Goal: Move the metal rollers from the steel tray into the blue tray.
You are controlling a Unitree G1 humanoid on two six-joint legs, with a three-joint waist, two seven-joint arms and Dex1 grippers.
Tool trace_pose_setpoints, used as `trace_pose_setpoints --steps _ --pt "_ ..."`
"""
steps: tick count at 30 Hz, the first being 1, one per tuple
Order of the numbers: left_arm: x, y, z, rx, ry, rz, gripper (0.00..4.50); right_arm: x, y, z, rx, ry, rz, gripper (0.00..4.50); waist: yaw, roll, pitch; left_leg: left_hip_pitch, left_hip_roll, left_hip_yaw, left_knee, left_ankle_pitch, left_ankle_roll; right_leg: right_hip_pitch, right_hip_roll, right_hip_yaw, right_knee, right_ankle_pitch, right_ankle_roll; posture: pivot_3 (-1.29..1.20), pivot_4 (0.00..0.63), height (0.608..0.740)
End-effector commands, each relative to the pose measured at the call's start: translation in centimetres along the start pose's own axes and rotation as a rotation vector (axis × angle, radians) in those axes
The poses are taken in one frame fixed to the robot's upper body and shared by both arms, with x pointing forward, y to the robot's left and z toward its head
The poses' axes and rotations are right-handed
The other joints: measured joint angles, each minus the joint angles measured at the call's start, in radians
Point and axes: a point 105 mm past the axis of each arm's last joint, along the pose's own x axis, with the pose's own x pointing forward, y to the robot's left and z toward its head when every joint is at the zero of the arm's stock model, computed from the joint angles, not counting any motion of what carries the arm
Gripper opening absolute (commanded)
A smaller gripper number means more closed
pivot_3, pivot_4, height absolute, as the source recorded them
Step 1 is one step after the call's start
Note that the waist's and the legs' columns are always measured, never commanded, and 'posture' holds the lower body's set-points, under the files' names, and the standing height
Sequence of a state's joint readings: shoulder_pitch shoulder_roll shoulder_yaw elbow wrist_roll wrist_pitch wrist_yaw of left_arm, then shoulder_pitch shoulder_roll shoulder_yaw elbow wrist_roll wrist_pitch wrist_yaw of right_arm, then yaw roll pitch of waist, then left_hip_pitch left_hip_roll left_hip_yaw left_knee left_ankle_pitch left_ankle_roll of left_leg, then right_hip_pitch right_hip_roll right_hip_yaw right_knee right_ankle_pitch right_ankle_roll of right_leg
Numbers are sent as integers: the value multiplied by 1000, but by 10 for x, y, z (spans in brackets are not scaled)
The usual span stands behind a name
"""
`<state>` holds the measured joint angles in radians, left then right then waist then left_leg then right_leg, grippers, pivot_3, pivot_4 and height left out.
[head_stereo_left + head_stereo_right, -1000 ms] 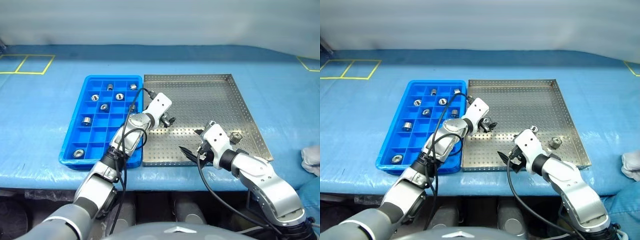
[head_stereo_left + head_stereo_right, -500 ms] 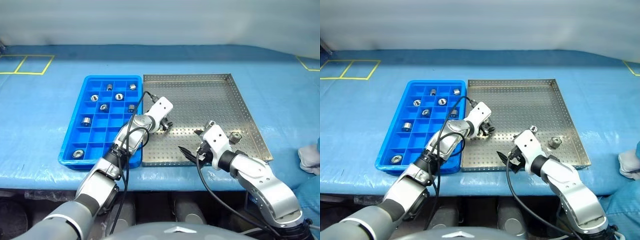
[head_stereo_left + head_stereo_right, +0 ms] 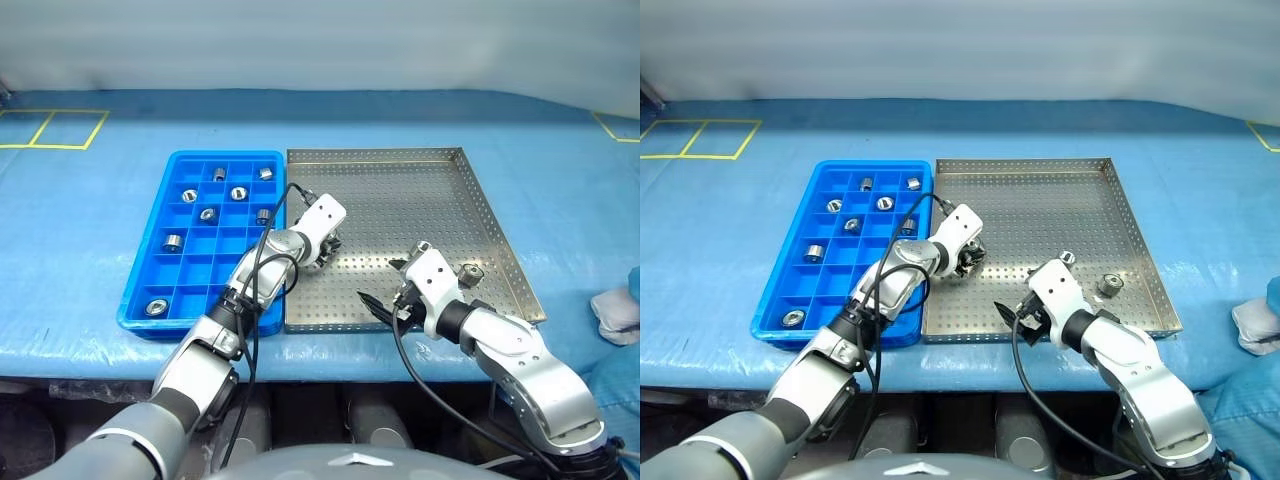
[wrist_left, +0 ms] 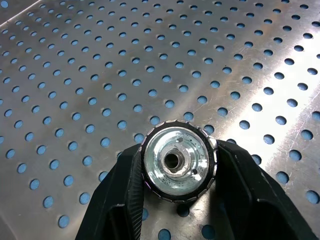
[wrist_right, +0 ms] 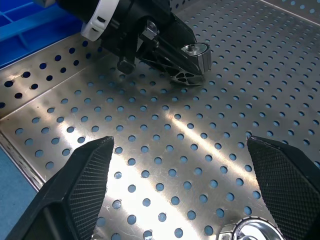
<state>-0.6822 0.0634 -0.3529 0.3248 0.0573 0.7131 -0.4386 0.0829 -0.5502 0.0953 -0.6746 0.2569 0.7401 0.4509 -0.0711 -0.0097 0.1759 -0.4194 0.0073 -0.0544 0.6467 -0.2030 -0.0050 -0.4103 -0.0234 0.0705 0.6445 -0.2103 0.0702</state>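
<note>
Two black fingers [image 4: 127, 195] of the left gripper [image 4: 178, 200] are closed tight on one roller [image 4: 179, 162]. One finger sits on each side of it, and its dark hole faces the left wrist camera. The roller is just over the holed floor of the steel tray [image 3: 420, 190], in the tray's left part, near the edge next to the blue tray [image 3: 160, 300]. You cannot tell if the roller touches the floor.

The right gripper [image 5: 192, 185] has its fingers [image 5: 82, 185] spread wide apart, with nothing between them. It hangs over the front part of the steel tray, near the front rim. In the right wrist view, another roller [image 5: 252, 231] lies on the tray floor close to this gripper.

Two more rollers lie loose in the right part of the steel tray. One roller [image 3: 1068, 257] is small and close to the right arm. The other roller [image 3: 1108, 284] lies nearer the right rim.

Eight rollers sit in the blue tray, each in its own little box. One of them [image 3: 155, 307] is in the front left corner. The rest are in the far half.

The two trays sit side by side, touching, on a blue counter [image 3: 90, 200]. The blue tray is on the left.
</note>
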Motion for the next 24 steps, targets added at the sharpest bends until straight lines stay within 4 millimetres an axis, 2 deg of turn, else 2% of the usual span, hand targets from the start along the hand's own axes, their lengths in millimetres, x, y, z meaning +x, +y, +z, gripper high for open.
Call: trace_pose_setpoints --steps 1,7,11,14,19,22,24 --pt "-3 1 14 -9 -53 -12 1831 -1 -2 12 -29 -46 -11 4500 0 0 0 0 0 0 0 0 0 0 0 0 0 0 0 -102 150 740" --pt "-6 3 21 -44 -97 -9 1833 -1 -3 12 -32 -45 -10 4500 0 0 0 0 0 0 0 0 0 0 0 0 0 0 0 -99 150 740" --pt "-13 -4 34 -108 -166 -74 1833 -1 -3 13 -35 -46 -8 4500 1 0 0 0 0 0 0 0 0 0 0 0 0 0 0 -96 150 740" --pt "-28 -8 47 -186 -248 -135 1833 -1 -3 14 -36 -48 -3 4500 2 0 0 0 0 0 0 0 0 0 0 0 0 0 0 -79 150 740" --pt "-67 -1 62 -336 -391 -142 1833 3 -4 17 -49 -54 25 4500 3 0 0 0 1 0 0 0 0 0 0 0 1 0 0 -16 150 740" --pt "-92 9 57 -402 -438 -78 1833 8 -4 21 -63 -60 53 4500 6 0 0 2 1 0 0 0 0 1 0 0 1 0 0 33 150 740" --pt "-107 19 42 -420 -417 23 1833 12 -4 22 -72 -58 75 4500 13 0 0 2 1 0 0 0 0 2 0 0 1 0 0 69 150 740"
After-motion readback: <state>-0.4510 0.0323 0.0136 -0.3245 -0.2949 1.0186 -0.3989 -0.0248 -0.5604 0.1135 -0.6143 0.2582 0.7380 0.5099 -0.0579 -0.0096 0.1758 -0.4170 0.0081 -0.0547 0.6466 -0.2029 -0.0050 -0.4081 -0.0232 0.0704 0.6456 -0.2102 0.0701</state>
